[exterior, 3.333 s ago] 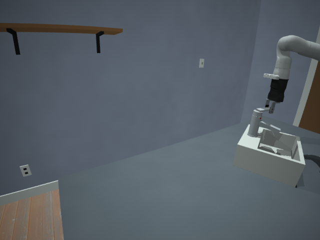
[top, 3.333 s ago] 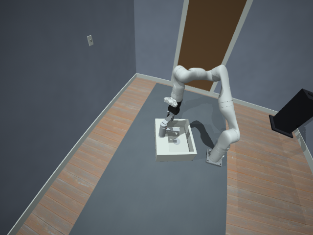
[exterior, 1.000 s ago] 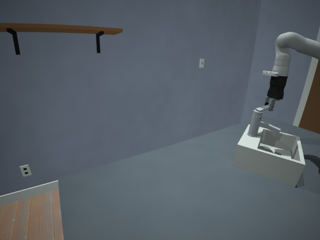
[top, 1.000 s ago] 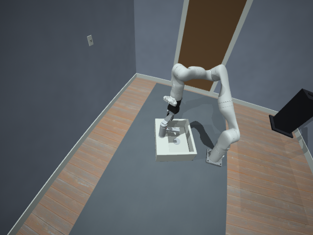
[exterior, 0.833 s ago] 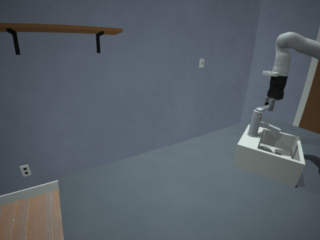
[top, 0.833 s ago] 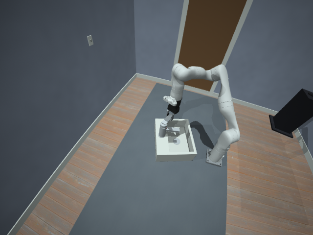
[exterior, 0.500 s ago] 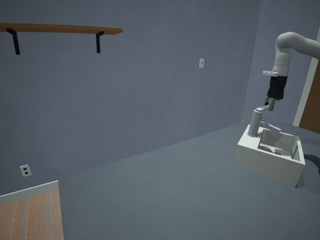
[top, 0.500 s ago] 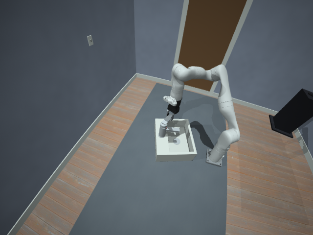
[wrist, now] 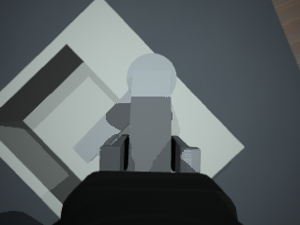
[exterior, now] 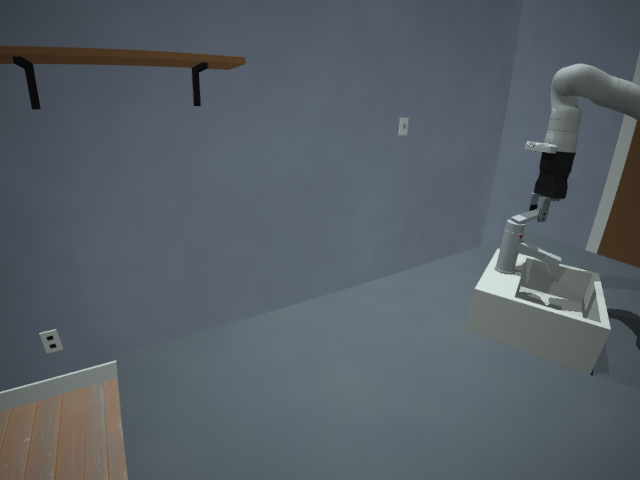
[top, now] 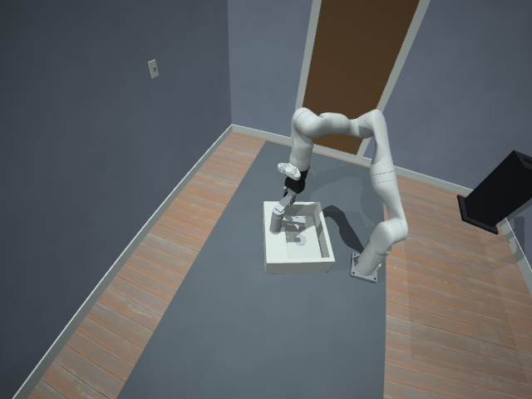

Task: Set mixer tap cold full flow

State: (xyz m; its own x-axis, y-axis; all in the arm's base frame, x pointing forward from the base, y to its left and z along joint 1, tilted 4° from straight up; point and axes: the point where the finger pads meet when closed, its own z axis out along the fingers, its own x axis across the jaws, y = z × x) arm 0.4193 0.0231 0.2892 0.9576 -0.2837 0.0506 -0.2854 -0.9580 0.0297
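Note:
A grey mixer tap (top: 275, 222) stands on the left rim of a white sink (top: 297, 238) that rests on the floor. Its lever (exterior: 526, 216) is raised and slants up and away from the tap body (exterior: 509, 252). A red dot (exterior: 521, 236) shows on the body in the exterior view; I see no blue dot. My gripper (exterior: 540, 212) hangs straight down from above and is shut on the outer end of the lever. In the wrist view the lever (wrist: 149, 136) runs between my two fingers toward the round tap top (wrist: 152, 78), and the spout (wrist: 100, 136) points left over the basin.
The arm's base (top: 365, 270) is bolted to the floor right of the sink. A brown door (top: 357, 64) is behind the arm. A black stand (top: 498, 193) is at the far right. Walls close the left and back sides.

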